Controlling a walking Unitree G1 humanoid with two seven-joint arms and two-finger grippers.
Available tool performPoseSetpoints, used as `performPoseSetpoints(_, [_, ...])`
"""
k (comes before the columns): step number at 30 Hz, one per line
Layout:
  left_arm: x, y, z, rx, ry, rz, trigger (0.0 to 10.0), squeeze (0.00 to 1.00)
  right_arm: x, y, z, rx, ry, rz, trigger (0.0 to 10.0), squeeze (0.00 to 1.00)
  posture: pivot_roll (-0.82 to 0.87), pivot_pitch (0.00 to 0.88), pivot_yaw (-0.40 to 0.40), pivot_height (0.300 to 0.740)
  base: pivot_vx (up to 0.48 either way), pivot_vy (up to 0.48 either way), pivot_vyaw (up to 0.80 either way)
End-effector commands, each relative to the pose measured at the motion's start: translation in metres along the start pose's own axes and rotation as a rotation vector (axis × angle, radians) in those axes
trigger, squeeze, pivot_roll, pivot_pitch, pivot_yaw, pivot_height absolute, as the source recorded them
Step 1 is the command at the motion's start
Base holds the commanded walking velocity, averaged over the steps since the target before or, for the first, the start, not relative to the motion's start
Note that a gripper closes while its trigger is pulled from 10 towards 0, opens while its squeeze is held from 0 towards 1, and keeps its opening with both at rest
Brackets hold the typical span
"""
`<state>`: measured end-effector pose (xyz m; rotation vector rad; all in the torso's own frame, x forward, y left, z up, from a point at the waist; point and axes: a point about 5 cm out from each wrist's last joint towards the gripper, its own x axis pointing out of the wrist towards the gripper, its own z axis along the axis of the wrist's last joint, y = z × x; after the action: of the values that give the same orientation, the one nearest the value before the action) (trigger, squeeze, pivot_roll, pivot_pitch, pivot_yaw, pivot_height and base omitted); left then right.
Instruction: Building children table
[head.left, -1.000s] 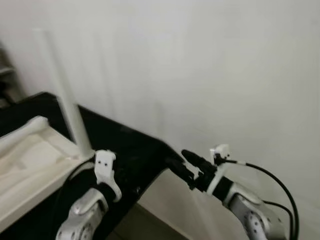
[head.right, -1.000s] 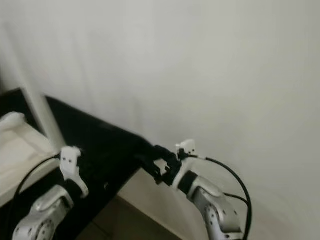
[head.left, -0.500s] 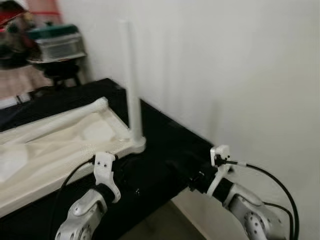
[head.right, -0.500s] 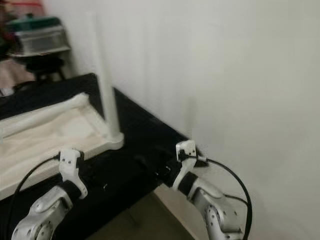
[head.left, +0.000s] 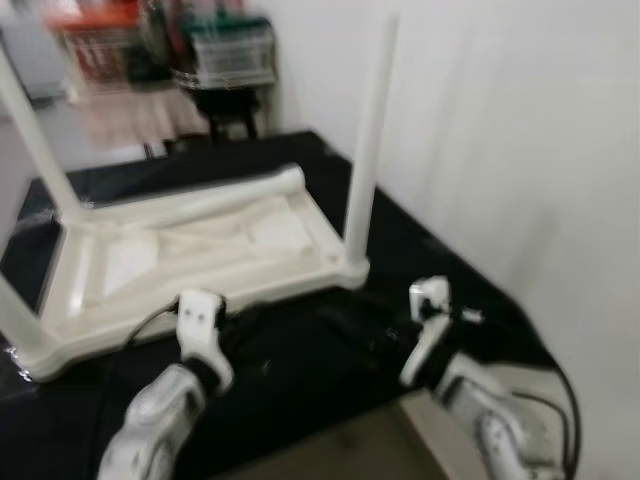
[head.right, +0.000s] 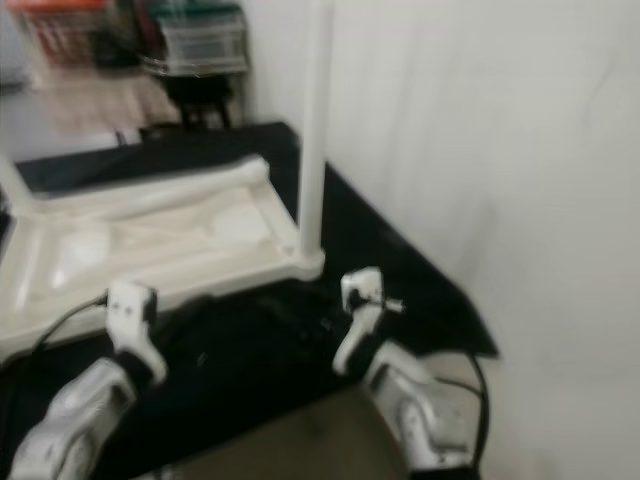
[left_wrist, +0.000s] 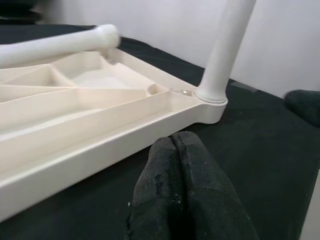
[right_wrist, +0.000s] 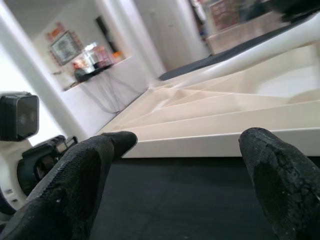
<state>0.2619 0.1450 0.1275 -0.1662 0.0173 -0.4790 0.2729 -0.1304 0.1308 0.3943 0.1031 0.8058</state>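
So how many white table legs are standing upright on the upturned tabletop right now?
3. One white cylindrical leg stands at the corner of the upturned white plastic tabletop nearest the wall; another rises at its far-left corner. A third stands at the near-left corner; a fourth leg lies flat along the far edge.

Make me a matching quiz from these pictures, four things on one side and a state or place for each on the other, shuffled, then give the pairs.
Things:
1. left gripper
2. right gripper
3. white tabletop
4. loose white leg

States or places:
A. lying flat on the tabletop's underside
B. fingers spread apart
C. fingers pressed together
D. upside down on the black mat, with a leg standing upright at its near corner

Pairs: 1-C, 2-B, 3-D, 4-A
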Motion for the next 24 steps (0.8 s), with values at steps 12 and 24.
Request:
performPoseSetpoints(12, [-0.0001, -0.0009, -0.003, -0.008, 0.01, 0.003, 10.0, 0.0, -0.0026, -0.0031, 0.0012, 0.016, -0.003, -0.006, 10.0, 0.0, -0.05, 0.0, -0.025, 0.74, 0.0, 0.0, 0.52])
performPoseSetpoints(24, [0.0, 0.0001, -0.0022, -0.013, 0.006, 0.007, 10.0, 0.0, -0.0022, -0.0011, 0.0015, -0.016, -0.002, 0.01, 10.0, 0.0, -0.06, 0.0, -0.021, 0.74, 0.0, 0.0, 0.26])
